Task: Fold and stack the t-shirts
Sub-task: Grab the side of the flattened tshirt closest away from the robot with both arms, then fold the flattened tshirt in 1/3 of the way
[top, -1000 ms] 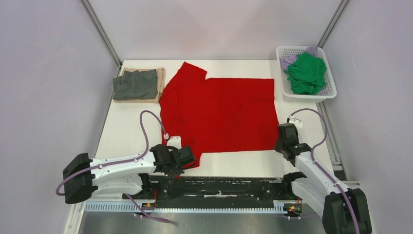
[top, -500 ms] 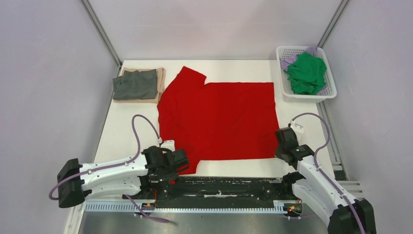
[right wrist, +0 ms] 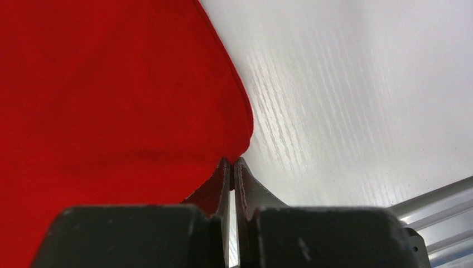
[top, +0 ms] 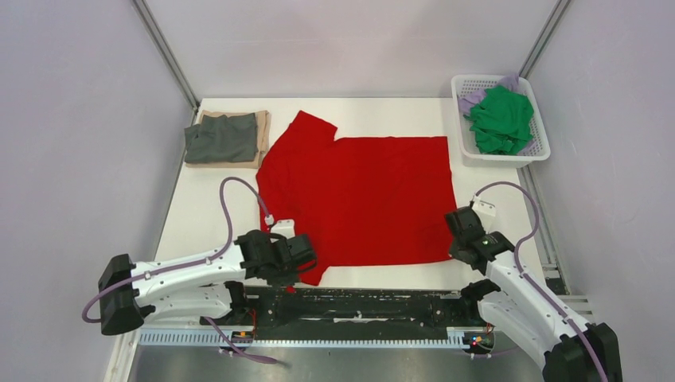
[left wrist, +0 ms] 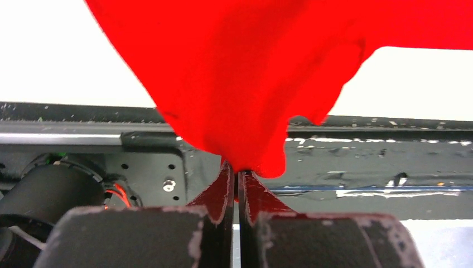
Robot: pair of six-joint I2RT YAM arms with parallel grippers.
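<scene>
A bright red t-shirt (top: 358, 195) lies spread flat on the white table (top: 199, 231). My left gripper (top: 306, 263) is shut on its near left corner, the cloth pinched between the fingertips in the left wrist view (left wrist: 237, 167). My right gripper (top: 454, 239) is shut on its near right corner, as the right wrist view (right wrist: 233, 162) shows. A folded dark grey t-shirt (top: 221, 138) lies on a folded tan t-shirt (top: 262, 135) at the far left. A green t-shirt (top: 501, 119) and a pale lilac t-shirt (top: 471, 99) lie crumpled in the basket.
The white lattice basket (top: 541, 151) stands at the far right corner. A black rail (top: 358, 306) with the arm bases runs along the near edge, also in the left wrist view (left wrist: 362, 162). Grey walls close in both sides.
Both grippers pulled the red shirt's near edge towards the arm bases. The shirt lies flatter and its near edge sits closer to the table's front.
</scene>
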